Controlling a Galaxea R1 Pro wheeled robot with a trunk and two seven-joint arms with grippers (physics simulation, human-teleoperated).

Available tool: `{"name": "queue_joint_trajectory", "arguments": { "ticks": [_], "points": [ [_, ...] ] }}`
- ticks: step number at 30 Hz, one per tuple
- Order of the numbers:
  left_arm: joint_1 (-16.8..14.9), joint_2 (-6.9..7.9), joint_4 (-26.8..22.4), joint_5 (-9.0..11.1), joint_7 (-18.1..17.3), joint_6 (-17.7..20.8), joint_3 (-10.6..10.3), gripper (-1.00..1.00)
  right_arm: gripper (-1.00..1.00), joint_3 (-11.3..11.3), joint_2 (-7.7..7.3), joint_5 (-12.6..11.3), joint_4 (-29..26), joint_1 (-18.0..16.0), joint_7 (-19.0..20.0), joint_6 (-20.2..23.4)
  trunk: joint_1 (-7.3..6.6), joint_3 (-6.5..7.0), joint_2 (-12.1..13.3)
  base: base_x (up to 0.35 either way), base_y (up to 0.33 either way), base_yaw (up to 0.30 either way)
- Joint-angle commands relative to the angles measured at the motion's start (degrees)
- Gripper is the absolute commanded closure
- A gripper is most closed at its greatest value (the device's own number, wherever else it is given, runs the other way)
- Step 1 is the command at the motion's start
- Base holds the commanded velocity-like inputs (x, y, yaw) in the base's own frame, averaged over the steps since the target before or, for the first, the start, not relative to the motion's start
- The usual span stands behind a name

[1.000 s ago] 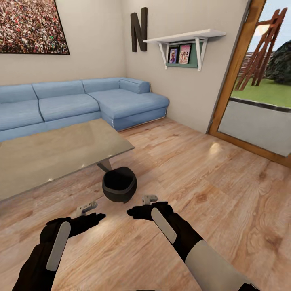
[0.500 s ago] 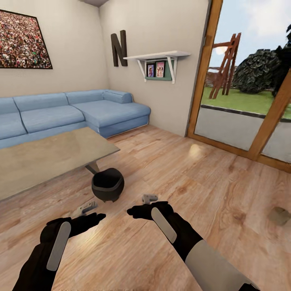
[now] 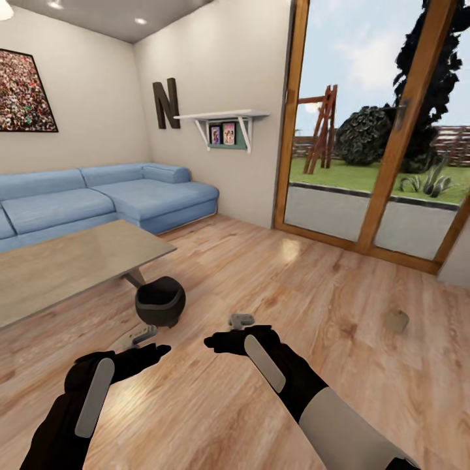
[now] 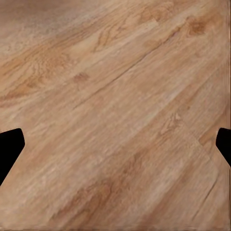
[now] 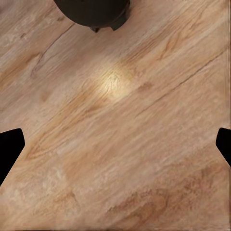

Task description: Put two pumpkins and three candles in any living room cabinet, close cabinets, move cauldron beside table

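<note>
The black cauldron stands on the wood floor right beside the corner of the low table; its rounded underside and feet also appear in the right wrist view. A small beige-tan candle lies on the floor far to the right, near the glass doors. My left gripper hovers open over bare floor just in front of the cauldron, its dark fingertips spread wide. My right gripper is open too, a little right of the cauldron, with nothing between its fingers.
A blue corner sofa runs along the back wall behind the table. Wood-framed glass doors stand at the right, looking onto a garden. A white wall shelf hangs in the corner. Open wood floor stretches ahead and to the right.
The camera has turned to the right: sofa, table and cauldron slid left in the picture, and the glass doors came more fully into view and the candle appeared. Both arms hold the same pose.
</note>
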Motion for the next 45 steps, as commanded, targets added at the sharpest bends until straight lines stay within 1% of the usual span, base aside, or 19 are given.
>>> {"name": "queue_joint_trajectory", "arguments": {
  "ticks": [1,45],
  "points": [
    [0.0,0.03,-0.1,0.6,0.5,0.2,0.0,-1.0,-1.0,0.1,0.0,-0.6,0.0,-0.1,-0.6,0.1,-0.07,0.23,0.0,-0.338,0.096,-0.252],
    [0.0,0.01,-1.2,0.5,0.5,0.3,-0.2,-1.0,-1.0,0.0,0.0,-0.7,0.1,-0.1,-0.5,0.1,-1.2,12.34,0.6,-0.338,0.109,-0.254]
  ]
}}
